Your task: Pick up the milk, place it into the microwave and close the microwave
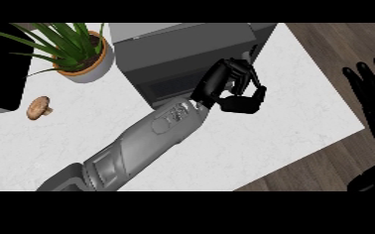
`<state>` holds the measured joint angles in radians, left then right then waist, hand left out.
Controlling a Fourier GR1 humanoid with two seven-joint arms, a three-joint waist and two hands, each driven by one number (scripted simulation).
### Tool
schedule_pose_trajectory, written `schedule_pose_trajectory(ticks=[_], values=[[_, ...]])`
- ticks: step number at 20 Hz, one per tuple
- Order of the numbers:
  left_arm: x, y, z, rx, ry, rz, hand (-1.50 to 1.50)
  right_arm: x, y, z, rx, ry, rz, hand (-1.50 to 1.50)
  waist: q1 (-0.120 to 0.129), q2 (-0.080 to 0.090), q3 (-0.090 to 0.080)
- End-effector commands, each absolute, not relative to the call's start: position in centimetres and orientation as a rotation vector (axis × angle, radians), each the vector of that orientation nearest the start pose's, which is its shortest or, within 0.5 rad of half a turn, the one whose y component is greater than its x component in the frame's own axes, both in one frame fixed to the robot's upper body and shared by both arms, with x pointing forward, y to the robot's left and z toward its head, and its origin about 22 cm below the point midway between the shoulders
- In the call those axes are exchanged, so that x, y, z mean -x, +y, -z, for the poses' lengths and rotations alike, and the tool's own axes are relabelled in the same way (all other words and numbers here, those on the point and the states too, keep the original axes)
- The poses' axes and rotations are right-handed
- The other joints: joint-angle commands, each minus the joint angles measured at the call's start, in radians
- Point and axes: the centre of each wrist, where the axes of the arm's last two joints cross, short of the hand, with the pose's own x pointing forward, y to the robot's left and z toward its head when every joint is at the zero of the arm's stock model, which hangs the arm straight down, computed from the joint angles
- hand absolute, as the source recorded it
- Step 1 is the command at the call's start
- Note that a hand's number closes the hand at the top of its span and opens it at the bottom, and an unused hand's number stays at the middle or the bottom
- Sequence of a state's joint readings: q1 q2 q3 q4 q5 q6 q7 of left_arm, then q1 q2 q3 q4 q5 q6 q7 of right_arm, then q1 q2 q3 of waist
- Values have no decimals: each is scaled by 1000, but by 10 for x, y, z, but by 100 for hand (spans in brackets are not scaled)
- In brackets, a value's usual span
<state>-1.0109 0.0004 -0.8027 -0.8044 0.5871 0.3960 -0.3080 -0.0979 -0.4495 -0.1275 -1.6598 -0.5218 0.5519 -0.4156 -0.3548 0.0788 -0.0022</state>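
**Reaching to the microwave's front corner, left hand curled**

Spreading across most of the head view, the white marbled counter (pixel 293 109) runs from the left edge to a slanted right edge. Brown wood floor (pixel 330 44) shows beyond that edge.

The grey microwave (pixel 168 49) sits at the counter's far side, near the middle. Its darker front face is turned toward the robot. Its door is closed.

The grey left forearm (pixel 139 144) comes in from the lower left and lies diagonally across the counter toward the microwave.

A potted plant (pixel 81 54), with long green leaves in a pale pot with an orange rim, stands just left of the microwave. A flat black panel (pixel 11 69) lies at the far left edge, cut off by the view.

The left hand (pixel 227 87) is at the right end of the microwave's front. Its fingers and thumb are curled inward, and nothing shows inside the curl.

The right hand (pixel 360 87) rests at the right edge of the view, over the floor, with its fingers straight and pointing up.

1 small brown mushroom (pixel 38 107) lies on the counter below the plant, well apart from both hands.

The milk shows nowhere on the counter. It cannot be told whether it is inside the microwave.
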Motion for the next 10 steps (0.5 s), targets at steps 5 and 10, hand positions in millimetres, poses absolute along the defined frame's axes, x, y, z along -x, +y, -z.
schedule_pose_trajectory(ticks=[5,10], values=[[-371,-13,-94,290,-1857,513,150,-268,-338,-117,-592,-2176,-402,-150,-46,17,1],[-374,-13,-96,276,-1859,476,150,-270,-345,-128,-573,-2181,-416,-150,-68,12,3]])
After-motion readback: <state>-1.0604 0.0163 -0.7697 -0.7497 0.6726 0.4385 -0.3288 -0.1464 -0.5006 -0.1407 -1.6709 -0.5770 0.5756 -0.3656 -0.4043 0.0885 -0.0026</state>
